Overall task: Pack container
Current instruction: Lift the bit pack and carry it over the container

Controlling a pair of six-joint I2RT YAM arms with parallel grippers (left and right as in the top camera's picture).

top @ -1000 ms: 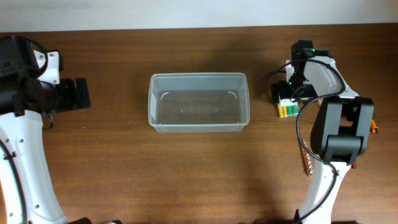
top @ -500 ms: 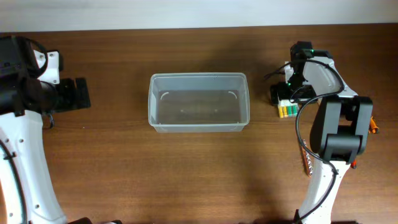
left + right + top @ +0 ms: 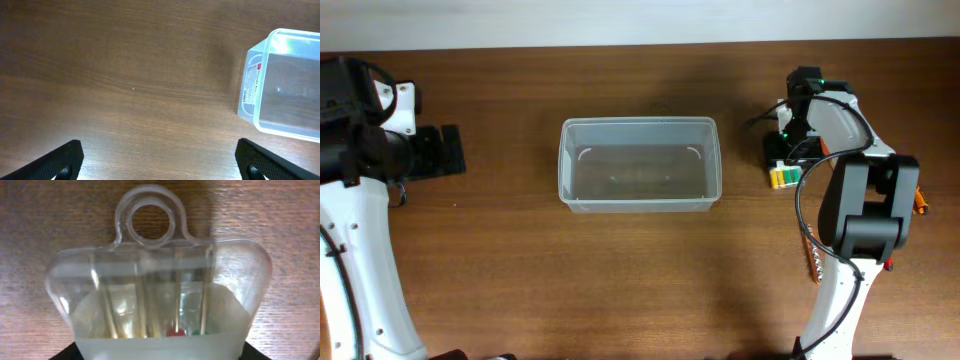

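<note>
Overhead: container sits mid-counter, open side up, long axis left-right. Left arm is well off to its left. Left jaws are spread wide (left wrist view: tips at the bottom corners), touching nothing. Right arm is down at the small clear pack of yellow-green pieces, near the container's right end. Right jaws: can't tell, pack fills the right wrist view.

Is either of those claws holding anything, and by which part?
Left gripper: nothing. Right gripper sits at the small clear plastic pack; a grip cannot be told.
</note>
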